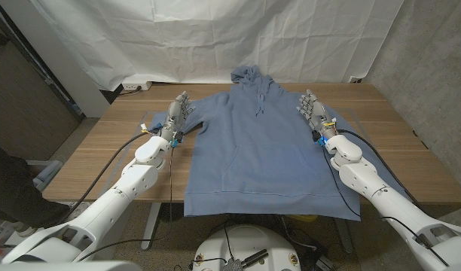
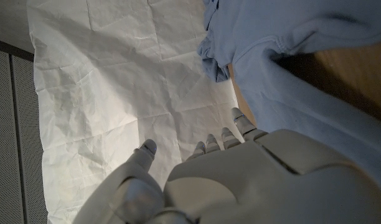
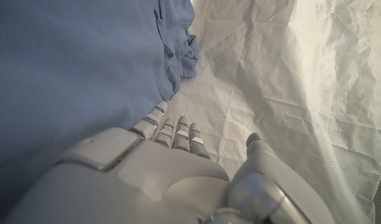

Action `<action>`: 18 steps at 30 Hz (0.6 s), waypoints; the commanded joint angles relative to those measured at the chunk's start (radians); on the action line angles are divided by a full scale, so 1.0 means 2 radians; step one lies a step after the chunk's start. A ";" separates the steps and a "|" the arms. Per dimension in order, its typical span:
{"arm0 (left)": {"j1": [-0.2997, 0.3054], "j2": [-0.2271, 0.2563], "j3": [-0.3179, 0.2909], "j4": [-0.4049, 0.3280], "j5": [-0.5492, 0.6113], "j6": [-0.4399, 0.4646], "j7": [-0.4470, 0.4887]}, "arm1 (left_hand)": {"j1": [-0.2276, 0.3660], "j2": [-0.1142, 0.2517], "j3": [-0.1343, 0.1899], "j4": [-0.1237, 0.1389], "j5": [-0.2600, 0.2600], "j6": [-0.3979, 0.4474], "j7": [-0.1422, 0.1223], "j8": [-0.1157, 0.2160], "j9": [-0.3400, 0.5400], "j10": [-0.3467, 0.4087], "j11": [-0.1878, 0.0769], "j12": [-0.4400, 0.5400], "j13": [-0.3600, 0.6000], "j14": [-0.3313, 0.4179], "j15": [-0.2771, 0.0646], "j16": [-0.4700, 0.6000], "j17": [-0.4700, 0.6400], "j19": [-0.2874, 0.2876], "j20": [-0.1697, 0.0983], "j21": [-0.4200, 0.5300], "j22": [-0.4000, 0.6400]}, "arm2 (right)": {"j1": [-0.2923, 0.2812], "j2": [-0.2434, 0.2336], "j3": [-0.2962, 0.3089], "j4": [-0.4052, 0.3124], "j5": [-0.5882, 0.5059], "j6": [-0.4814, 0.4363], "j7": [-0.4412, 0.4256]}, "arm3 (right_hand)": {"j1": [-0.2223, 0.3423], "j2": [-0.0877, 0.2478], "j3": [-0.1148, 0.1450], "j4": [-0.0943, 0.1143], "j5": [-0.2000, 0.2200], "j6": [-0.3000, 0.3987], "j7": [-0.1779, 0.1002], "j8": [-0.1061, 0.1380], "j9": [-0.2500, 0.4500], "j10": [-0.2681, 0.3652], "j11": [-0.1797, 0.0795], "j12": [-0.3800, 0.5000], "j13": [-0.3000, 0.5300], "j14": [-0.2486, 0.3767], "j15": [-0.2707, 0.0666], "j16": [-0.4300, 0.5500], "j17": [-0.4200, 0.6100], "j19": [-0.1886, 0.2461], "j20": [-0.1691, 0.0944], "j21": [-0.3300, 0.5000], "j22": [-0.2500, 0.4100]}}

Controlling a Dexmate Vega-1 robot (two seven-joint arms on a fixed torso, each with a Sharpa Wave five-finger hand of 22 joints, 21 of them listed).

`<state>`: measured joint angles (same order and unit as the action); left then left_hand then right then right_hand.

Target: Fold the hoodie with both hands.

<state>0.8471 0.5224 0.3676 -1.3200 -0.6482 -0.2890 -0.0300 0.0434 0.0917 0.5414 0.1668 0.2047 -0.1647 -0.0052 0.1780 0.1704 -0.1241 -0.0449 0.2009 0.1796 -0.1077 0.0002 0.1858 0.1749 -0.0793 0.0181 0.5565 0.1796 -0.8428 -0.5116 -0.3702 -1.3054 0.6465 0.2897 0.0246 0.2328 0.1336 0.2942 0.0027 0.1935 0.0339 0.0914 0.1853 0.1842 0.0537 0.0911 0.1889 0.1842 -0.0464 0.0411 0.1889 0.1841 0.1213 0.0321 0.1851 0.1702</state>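
left hand [image 1: 176, 114]: fingers apart, nothing held, at hoodie's shoulder | hoodie [image 1: 264, 147]: spread flat, table [image 1: 102, 150] centre | right hand [image 1: 315, 111]: fingers apart, nothing held | risk: uneven grasps could skew the fold.

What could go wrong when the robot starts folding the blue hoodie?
1. The hoodie has its bottom hem at the near edge of the table, so a tug might drag it off.
2. Both the left hand and the right hand sit at the shoulders with fingers apart, holding nothing; uneven grips may fold it crooked.
3. The drawstrings lie loose and might catch on fingers.
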 commanded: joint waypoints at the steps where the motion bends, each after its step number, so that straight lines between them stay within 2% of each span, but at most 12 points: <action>1: 0.009 0.008 -0.003 -0.014 0.002 0.000 0.002 | 0.003 0.033 0.004 -0.001 0.003 -0.004 -0.001 0.004 0.001 -0.004 0.001 0.003 0.002 -0.003 0.000 0.003 0.001 -0.004 0.000 0.003 0.002 | -0.003 -0.003 -0.002 -0.008 -0.005 -0.007 -0.007 | 0.004 0.000 0.004 0.000 0.003 0.000 0.003 0.003 0.001 0.000 0.002 0.002 0.002 -0.006 0.000 0.002 0.001 0.003 0.000 0.003 0.001; 13: 0.008 0.025 0.003 -0.029 0.024 0.012 0.010 | 0.003 0.033 0.005 -0.001 0.003 -0.001 -0.002 0.004 0.001 -0.001 0.002 0.004 0.002 -0.002 0.000 0.002 0.001 -0.003 0.000 0.001 0.002 | -0.004 -0.014 -0.008 -0.026 -0.026 -0.024 -0.031 | 0.007 0.001 0.006 -0.002 0.004 0.000 0.003 0.003 0.001 0.000 0.003 0.002 0.002 -0.006 0.000 0.002 0.000 0.003 0.000 0.003 0.001; 18: 0.000 0.035 0.012 -0.031 0.047 0.013 0.010 | 0.003 0.033 0.006 -0.002 0.004 0.013 -0.004 0.008 0.002 0.009 0.002 0.007 0.002 0.004 0.001 0.004 0.001 -0.002 0.000 0.000 0.002 | -0.004 -0.018 -0.010 -0.036 -0.041 -0.028 -0.047 | 0.008 0.001 0.007 -0.003 0.004 0.000 0.003 0.003 0.001 0.001 0.003 0.003 0.002 -0.005 0.000 0.002 -0.001 0.004 0.000 0.003 0.001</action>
<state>0.8622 0.5559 0.3679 -1.3621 -0.6130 -0.2742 -0.0168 0.0477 0.0873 0.5441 0.1640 0.2047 -0.1560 -0.0132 0.1853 0.1703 -0.1191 -0.0400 0.2077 0.1795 -0.1076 0.0002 0.1858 0.1749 -0.0792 0.0180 0.5571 0.1794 -0.8486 -0.5312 -0.3815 -1.3447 0.6131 0.2573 -0.0171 0.2366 0.1375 0.3011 -0.0043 0.1935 0.0338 0.0912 0.1852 0.1840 0.0538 0.0909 0.1889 0.1841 -0.0463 0.0411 0.1888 0.1813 0.1211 0.0321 0.1851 0.1702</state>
